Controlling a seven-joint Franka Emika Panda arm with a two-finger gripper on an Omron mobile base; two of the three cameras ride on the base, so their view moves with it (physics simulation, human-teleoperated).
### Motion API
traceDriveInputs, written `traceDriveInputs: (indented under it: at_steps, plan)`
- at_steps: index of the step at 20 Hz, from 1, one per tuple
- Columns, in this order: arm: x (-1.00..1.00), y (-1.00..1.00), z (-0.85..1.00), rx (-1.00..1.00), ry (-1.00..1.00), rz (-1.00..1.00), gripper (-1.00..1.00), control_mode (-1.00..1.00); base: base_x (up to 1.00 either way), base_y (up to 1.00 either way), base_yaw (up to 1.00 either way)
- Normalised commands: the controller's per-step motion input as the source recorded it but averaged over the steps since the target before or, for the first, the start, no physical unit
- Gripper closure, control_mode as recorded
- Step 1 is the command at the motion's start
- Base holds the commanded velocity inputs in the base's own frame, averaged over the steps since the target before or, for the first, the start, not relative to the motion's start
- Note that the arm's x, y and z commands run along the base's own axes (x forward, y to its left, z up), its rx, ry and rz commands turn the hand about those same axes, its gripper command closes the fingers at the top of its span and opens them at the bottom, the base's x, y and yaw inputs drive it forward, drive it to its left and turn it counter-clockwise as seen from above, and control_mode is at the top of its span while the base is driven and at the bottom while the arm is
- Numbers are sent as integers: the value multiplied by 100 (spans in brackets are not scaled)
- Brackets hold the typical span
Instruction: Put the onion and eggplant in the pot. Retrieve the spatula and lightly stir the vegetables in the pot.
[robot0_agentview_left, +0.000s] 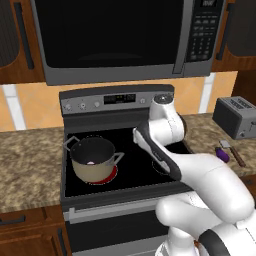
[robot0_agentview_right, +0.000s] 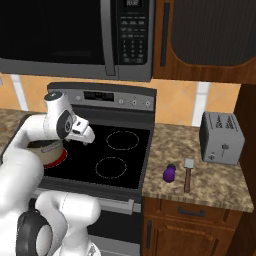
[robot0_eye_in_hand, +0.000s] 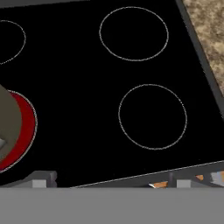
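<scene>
The beige pot (robot0_agentview_left: 89, 170) stands on the glowing red front-left burner (robot0_agentview_left: 111, 176), and a pale pink onion (robot0_agentview_left: 91, 162) lies inside it. On the counter right of the stove rests the small purple eggplant (robot0_agentview_right: 170, 172), with the spatula (robot0_agentview_right: 188, 175) just beside it, blade away from me. My gripper (robot0_agentview_right: 86, 136) hangs above the middle of the stovetop, right of the pot and apart from it. In the hand view the gripper (robot0_eye_in_hand: 113, 180) is open with nothing between its widely spread fingertips (robot0_eye_in_hand: 41, 178), and the pot's side (robot0_eye_in_hand: 6, 118) shows at the left edge.
A grey toaster (robot0_agentview_right: 222, 137) stands at the back of the right counter. The black stovetop (robot0_eye_in_hand: 87, 109) has two unlit right burners (robot0_eye_in_hand: 152, 117). A microwave (robot0_agentview_left: 115, 35) hangs above the stove. Granite counter (robot0_agentview_left: 27, 160) lies to the left.
</scene>
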Motion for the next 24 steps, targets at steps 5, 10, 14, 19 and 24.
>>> traceDriveInputs:
  at_steps: [5,10,14,19,24]
  plan:
    - [26,-100,-24,0,14,-21,-100,-100,0,0,0]
    - [29,-100,-36,0,9,-6,-100,-100,0,0,0]
    - [40,-100,-48,0,9,-4,-100,-100,0,0,0]
    - [11,-100,-42,0,3,-2,-100,-100,0,0,0]
    - [1,-100,-8,0,0,0,-100,-100,0,0,0]
